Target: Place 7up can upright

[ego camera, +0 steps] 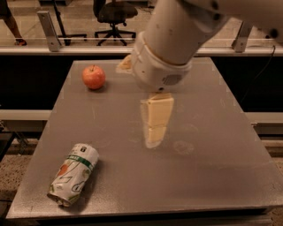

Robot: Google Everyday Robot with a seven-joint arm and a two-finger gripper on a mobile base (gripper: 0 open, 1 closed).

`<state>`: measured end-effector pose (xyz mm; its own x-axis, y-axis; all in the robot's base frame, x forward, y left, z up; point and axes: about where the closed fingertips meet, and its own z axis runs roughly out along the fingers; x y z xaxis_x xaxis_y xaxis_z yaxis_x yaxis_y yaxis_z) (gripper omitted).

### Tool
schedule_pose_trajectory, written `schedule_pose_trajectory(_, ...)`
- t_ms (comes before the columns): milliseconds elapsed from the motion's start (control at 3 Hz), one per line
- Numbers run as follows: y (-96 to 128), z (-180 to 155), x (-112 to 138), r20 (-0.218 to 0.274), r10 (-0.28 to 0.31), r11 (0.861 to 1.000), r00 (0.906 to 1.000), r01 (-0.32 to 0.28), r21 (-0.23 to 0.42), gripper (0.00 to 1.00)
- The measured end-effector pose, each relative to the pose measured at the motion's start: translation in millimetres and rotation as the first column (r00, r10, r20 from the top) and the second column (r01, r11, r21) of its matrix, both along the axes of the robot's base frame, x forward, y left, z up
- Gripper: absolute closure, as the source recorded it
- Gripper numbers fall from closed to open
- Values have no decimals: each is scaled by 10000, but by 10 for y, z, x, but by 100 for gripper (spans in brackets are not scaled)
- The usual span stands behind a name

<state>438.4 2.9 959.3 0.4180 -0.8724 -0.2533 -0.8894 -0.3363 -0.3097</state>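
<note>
The 7up can lies on its side near the front left corner of the grey table. It is white-silver with a green band, and its silver top points toward the table's front left corner. My gripper hangs cream-coloured below the big white arm, above the middle of the table. It is to the right of the can and farther back, well apart from it and holding nothing.
A red apple sits at the back left of the table. The arm hides the back middle of the table. Office chairs and a railing stand behind the table.
</note>
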Motion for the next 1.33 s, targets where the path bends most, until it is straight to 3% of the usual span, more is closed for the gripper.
schedule_pose_trajectory(333,437,-154,-75,8,1646,9863,9864,-1646,101,0)
schedule_pose_trajectory(667,790,-302,-183,208,3270,9450,9448,-3271,8,0)
schedule_pose_trajectory(1000,1033,-417,-350,480,4832,8753,8742,-4812,-484,0)
schedule_pose_trajectory(1333,1213,-539,-514,613,6302,7740,7740,-6200,-1286,0)
